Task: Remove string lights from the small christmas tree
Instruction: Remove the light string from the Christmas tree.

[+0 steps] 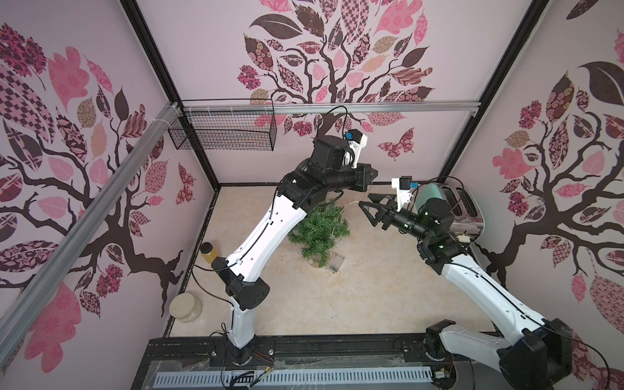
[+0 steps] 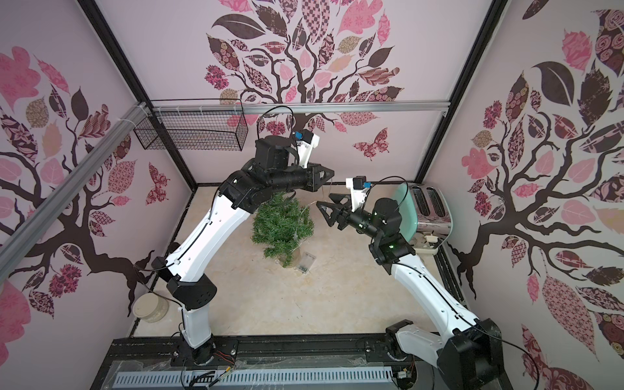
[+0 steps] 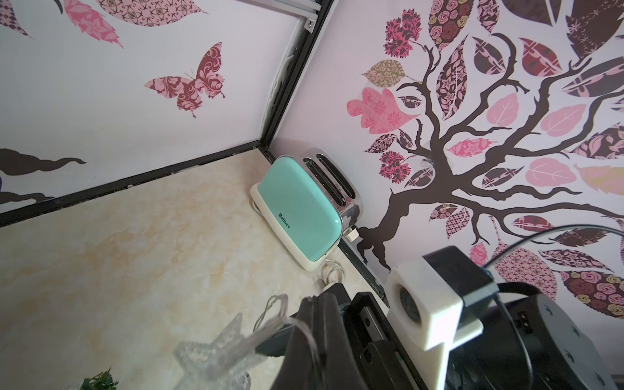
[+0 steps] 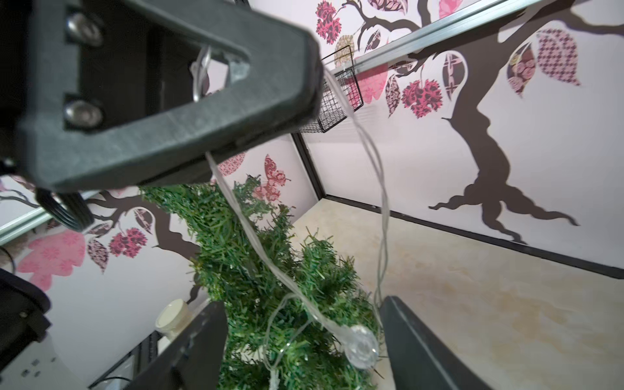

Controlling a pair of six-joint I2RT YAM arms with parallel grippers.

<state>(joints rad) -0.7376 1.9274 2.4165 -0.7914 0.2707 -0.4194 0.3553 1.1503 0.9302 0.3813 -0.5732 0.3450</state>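
The small christmas tree [image 1: 319,229], green and bushy, stands upright on the table below both tools. The string lights [image 4: 248,236], thin clear wire, run from the closed left tool [image 4: 309,81] into its branches. One globe bulb [image 4: 361,344] hangs between the parted jaws of the right tool [image 4: 304,300], and the clear battery box [image 1: 335,262] lies beside the tree's base.

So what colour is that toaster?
The toaster is mint green with a cream base and chrome top, clearest in the left wrist view.

Toaster [image 3: 300,209], jar [image 1: 207,253], tub [image 1: 185,307] stand on table [image 1: 371,287]; wire basket [image 1: 223,131] hangs above.
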